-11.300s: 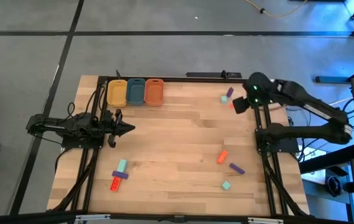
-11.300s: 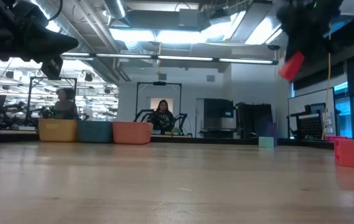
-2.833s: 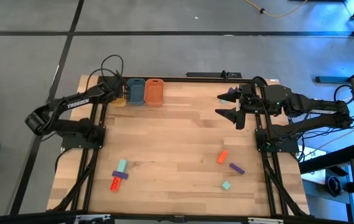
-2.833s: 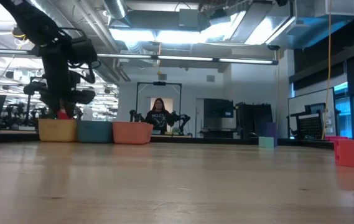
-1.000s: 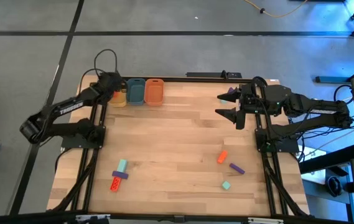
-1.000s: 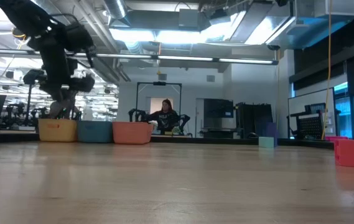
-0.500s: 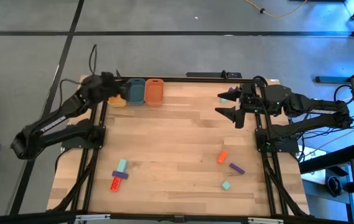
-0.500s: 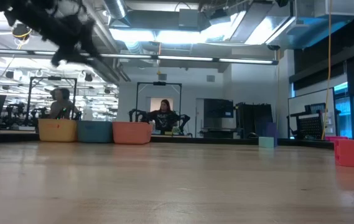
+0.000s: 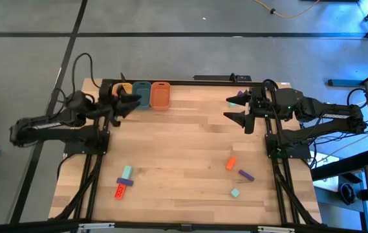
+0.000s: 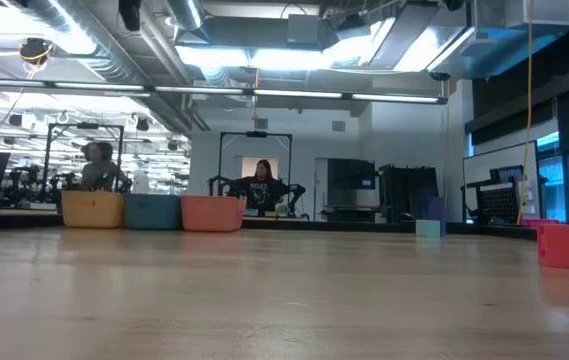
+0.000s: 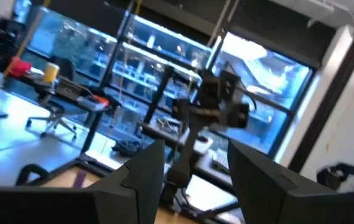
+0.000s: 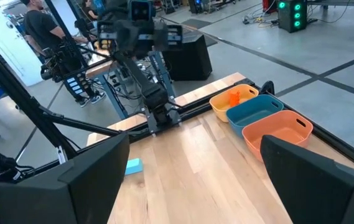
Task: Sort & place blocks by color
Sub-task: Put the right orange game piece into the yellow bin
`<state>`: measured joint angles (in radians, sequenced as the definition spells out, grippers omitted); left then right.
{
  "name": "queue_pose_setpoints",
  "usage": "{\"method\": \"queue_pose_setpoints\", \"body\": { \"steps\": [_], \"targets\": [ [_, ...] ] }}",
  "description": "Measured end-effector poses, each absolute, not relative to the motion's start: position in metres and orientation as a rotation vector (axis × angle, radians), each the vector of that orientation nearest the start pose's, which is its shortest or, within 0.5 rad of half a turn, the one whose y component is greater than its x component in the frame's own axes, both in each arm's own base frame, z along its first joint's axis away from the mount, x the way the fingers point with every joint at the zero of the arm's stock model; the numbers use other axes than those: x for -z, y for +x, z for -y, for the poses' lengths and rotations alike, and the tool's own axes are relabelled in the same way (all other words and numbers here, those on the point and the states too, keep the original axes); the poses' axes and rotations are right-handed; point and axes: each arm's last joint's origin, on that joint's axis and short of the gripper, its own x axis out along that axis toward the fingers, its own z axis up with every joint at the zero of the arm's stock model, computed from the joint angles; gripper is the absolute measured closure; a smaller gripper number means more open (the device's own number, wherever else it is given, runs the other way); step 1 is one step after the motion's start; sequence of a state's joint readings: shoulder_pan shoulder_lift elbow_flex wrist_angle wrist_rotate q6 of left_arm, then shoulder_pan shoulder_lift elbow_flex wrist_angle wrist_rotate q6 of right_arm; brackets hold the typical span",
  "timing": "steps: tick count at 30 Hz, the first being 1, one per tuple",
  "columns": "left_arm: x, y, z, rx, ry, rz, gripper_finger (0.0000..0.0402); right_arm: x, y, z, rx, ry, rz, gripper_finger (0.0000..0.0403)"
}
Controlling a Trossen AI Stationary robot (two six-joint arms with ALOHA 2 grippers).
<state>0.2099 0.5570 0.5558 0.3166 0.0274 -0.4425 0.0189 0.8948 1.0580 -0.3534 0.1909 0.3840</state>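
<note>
Nearest the front edge of the counter (image 9: 184, 139) we see a loose mint-teal cube (image 9: 235, 192) toward the right front corner, with a purple bar (image 9: 246, 175) and an orange-red bar (image 9: 230, 164) just behind it. Toward the left front corner an orange-red block (image 9: 119, 190), a purple block (image 9: 125, 183) and a mint-teal bar (image 9: 127, 172) lie touching in a small cluster. In the low view an orange-red block (image 10: 562, 244) sits at the right edge and a mint-teal block (image 10: 427, 228) farther back

Farther in, the right end effector (image 9: 233, 109) hovers near the right edge toward the back, fingers spread wide and empty; a mint-teal block (image 9: 233, 103) and a purple block (image 9: 240, 96) lie close by it. In the right wrist view a mint-teal block (image 12: 133, 165) rests on the wood

Along the back edge by the left corner stand three tubs in a row, touching: the yellow tub (image 9: 123, 90), the blue tub (image 9: 141, 94) and the orange tub (image 9: 160, 94). An orange-red block (image 12: 234, 98) lies inside the yellow one. The left end effector (image 9: 129, 102) hangs over the yellow tub's front rim, fingers parted and holding nothing

Beyond the counter a person (image 10: 261, 184) sits in the room
</note>
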Motion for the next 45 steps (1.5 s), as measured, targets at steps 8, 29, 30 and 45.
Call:
{"method": "queue_pose_setpoints", "body": {
  "steps": [8, 29, 30, 45],
  "targets": [
    [-0.34, 0.148, -0.007, -0.105, -0.15, 0.269, 0.024, -0.393, 0.182, 0.002, 0.2, 0.363, -0.125, 0.0038],
    [-0.355, 0.141, -0.005, -0.057, -0.102, 0.127, 0.0401, -0.392, 0.181, 0.001, 0.169, 0.313, -0.152, 0.0143],
    [-0.355, 0.141, -0.005, -0.057, -0.102, 0.128, 0.0401, -0.391, 0.181, 0.001, 0.161, 0.3, -0.163, 0.0182],
    [-0.355, 0.141, -0.005, -0.058, -0.102, 0.127, 0.0401, -0.387, 0.178, -0.003, 0.026, 0.255, -0.226, 0.04]
  ]
}}
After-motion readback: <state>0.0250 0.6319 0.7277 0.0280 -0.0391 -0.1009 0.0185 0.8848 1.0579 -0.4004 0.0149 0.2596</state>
